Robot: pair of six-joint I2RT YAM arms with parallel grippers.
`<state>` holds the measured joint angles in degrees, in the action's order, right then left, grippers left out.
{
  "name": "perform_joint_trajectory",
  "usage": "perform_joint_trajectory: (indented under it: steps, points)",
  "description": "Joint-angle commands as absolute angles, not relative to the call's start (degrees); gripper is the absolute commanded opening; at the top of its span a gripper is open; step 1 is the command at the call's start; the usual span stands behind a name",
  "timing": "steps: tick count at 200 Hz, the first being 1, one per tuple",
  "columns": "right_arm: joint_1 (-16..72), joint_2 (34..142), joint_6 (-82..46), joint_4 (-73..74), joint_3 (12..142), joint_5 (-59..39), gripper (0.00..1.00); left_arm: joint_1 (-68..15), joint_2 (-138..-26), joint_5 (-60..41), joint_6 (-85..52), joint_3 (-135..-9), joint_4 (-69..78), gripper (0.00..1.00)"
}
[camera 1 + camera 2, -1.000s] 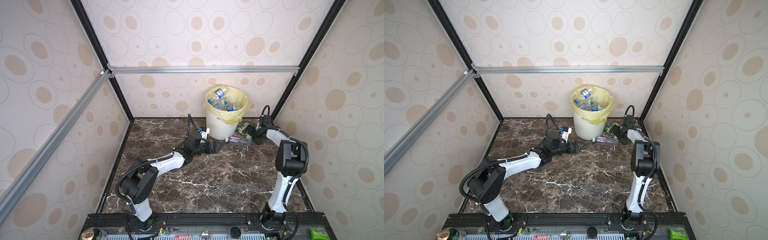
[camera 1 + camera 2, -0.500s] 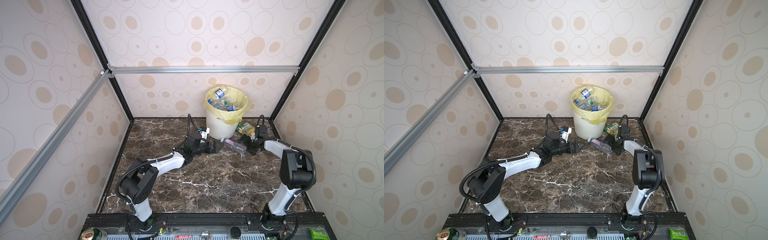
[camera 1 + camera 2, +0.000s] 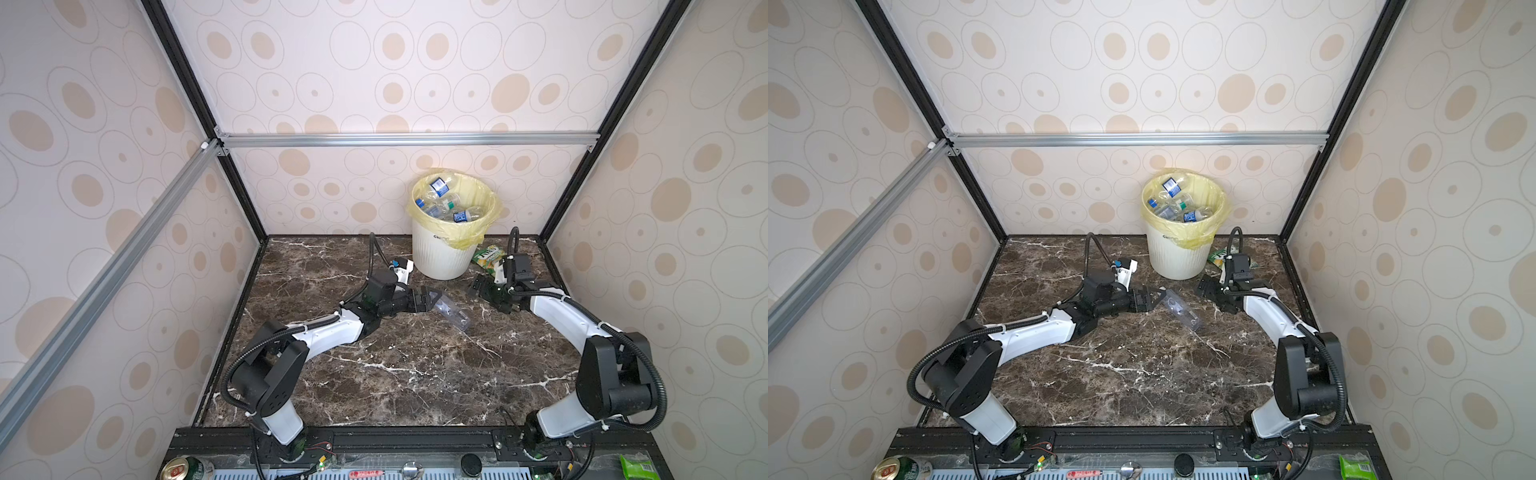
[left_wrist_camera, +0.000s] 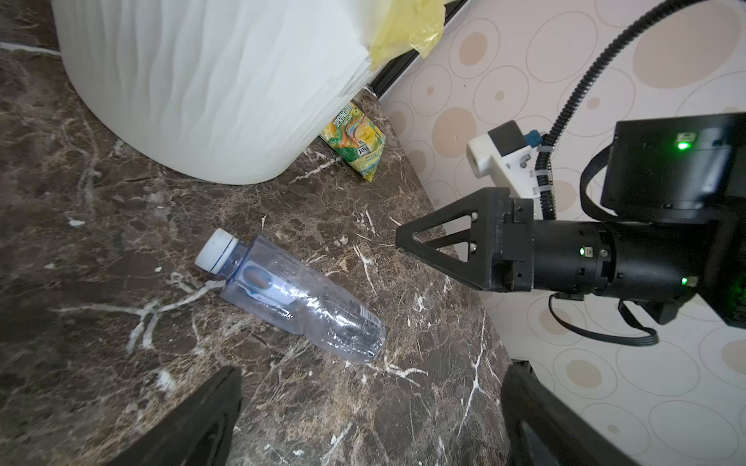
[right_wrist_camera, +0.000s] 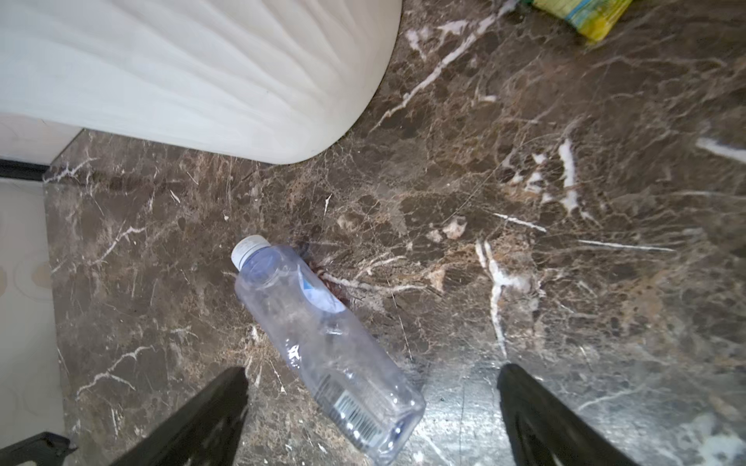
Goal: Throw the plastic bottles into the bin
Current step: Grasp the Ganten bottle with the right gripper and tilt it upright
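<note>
Left wrist and right wrist views: left gripper (image 4: 371, 373) and right gripper (image 5: 373, 373) both gape empty at one bottle (image 4: 290, 294). Send both and you risk collision or rolling it away.

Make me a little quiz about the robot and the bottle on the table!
1. Fill in: the left end effector and the right end effector are both ____ (open or shut).
2. True or false: the bottle on the table stands upright.
3. Where is the snack packet? A) on the table beside the bin B) inside the bin C) held by an end effector

Key: 1 open; 2 false, it lies on its side; 3 A.
</note>
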<state>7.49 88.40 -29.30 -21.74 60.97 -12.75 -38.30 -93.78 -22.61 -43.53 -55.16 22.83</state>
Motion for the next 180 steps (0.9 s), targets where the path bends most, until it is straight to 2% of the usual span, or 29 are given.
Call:
perform_joint_trajectory:
  steps: [1,83,139,180]
  points:
    - [10.37,89.94,-23.01,-23.10,62.16,-12.40,1.00,-36.93,-90.26,-21.57,-44.15,-53.27,25.67,0.99]
    - [24.68,98.78,-15.50,-22.40,66.63,-9.76,0.99,-31.59,-83.88,-23.31,-49.65,-42.33,30.76,0.99]
    - [28.39,101.79,-12.82,-24.74,67.65,-8.26,0.92,-29.05,-79.42,-22.96,-49.03,-40.04,29.04,0.99]
    - [31.35,103.61,-11.81,-25.85,67.50,-6.98,0.82,-27.65,-78.49,-23.26,-49.09,-39.36,28.92,0.99]
